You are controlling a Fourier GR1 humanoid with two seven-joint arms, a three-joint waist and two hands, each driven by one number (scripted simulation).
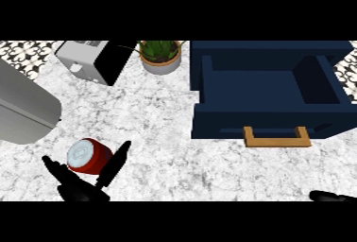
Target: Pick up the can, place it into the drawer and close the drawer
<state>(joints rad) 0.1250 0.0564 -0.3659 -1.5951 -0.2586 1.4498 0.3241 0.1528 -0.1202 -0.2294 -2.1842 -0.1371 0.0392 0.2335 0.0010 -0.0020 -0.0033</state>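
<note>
At far left a grey appliance (24, 111) leaves the frame. The left hand (83, 182) straddles one red can (87, 155) standing on the marble worktop (160, 156), fingers spread, not closed on it. Behind stand one toaster (90, 60) and one potted plant (162, 56). One blue drawer (268, 101) stands open, empty. The right hand (331, 196) barely shows; its state cannot be told. Lifting, placing and closing all remain

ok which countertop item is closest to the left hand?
The red can, standing between the left hand's spread fingers and thumb. The toaster and plant sit far back.
</note>
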